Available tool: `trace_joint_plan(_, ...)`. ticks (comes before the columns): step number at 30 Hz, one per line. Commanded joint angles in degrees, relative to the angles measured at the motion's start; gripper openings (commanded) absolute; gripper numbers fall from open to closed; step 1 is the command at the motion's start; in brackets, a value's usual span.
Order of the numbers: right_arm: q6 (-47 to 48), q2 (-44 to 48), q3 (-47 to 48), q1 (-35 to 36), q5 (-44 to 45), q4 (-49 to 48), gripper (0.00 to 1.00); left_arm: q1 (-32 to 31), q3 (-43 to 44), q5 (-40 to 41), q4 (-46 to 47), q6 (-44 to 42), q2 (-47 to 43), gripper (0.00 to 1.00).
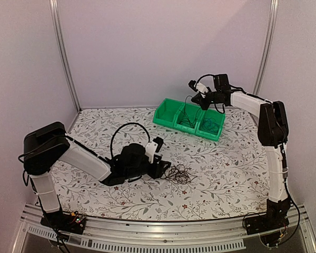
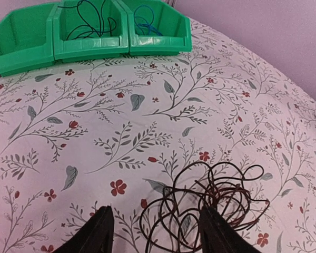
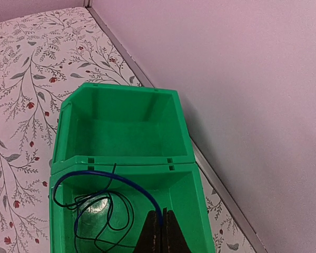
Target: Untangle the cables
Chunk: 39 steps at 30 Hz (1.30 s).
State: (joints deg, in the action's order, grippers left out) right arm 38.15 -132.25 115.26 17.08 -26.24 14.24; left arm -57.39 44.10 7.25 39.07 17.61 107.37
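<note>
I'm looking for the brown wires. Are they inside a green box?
No, the brown cables lie on the flowered table, apart from the green bins.

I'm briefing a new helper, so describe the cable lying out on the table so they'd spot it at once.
On the floral table, look ahead of the left gripper, well short of the green bins. There lies the brown cable, a flat tangle of thin loops. It alone lies on the cloth, not in a bin.

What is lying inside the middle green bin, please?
Loops of a black cable and a blue cable, which runs up into the shut right gripper. The gripper hides part of the bin.
</note>
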Motion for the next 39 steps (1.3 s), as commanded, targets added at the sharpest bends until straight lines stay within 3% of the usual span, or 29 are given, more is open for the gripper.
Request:
trace_joint_plan(1,-1.9,0.4,-2.9,-3.3,0.6,-1.4,0.0,-0.4,1.7,-0.6,-0.2,-0.1,1.7,0.55)
trace_joint_plan(8,-1.1,1.6,-5.3,-4.1,1.2,-1.2,0.0,-0.4,1.7,-1.2,0.4,1.0,2.2,0.55)
trace_joint_plan(22,1.1,-6.7,3.9,0.8,3.6,2.6,0.0,-0.5,-0.3,-0.7,0.5,2.4,0.8,0.55)
trace_joint_plan(35,2.5,-9.3,4.3,1.4,6.8,3.6,0.0,-0.5,0.0,-0.9,0.4,2.6,1.1,0.55)
trace_joint_plan(39,3.6,-8.5,4.1,2.1,8.9,5.3,0.17,-0.5,-0.1,-0.9,0.6,2.7,1.2,0.55)
